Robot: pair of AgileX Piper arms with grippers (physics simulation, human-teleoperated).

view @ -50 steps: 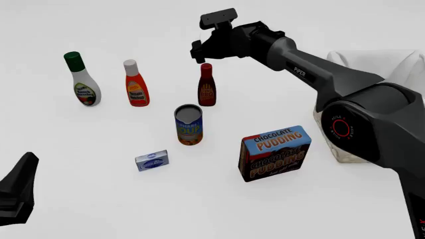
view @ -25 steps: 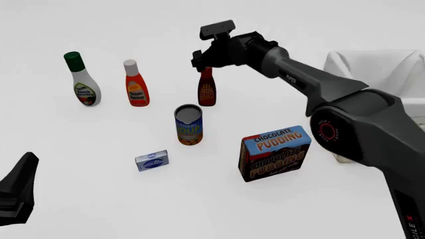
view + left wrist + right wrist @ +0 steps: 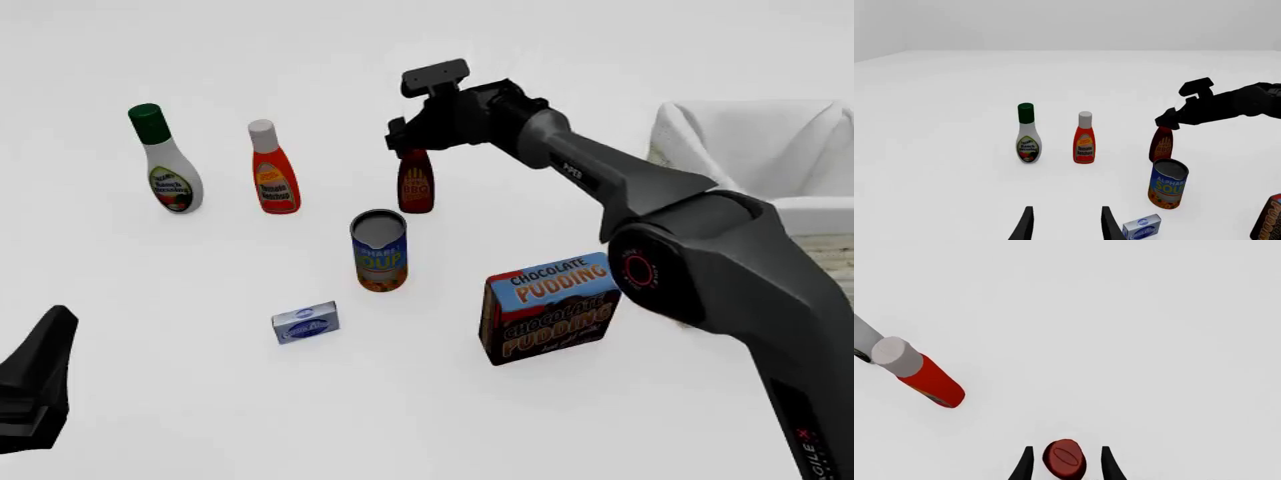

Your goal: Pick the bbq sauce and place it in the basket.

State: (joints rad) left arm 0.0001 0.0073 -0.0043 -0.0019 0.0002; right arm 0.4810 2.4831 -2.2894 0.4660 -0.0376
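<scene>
From my seat, the left gripper (image 3: 34, 385) sits low at the near left edge of the white table (image 3: 160, 300), its two dark fingers (image 3: 1025, 226) spread apart with nothing between them. Moving right along the far row, I see a white bottle with a green cap (image 3: 166, 160), then a brighter orange-red bottle with a white cap (image 3: 272, 169), both upright and apart. Nearer to me lie a small blue-and-white box (image 3: 306, 322) and an upright blue soup can (image 3: 379, 250). Just behind the can stands the slim dark red-brown bbq sauce bottle (image 3: 415, 182), upright on the table. My right gripper (image 3: 415, 141) is down over its top; in the right wrist view the red cap (image 3: 1065, 459) sits between the parted fingers, with small gaps either side. Further right stands a chocolate pudding box (image 3: 551, 307), and at the far right the pale wicker basket with white cloth lining (image 3: 761, 140).
</scene>
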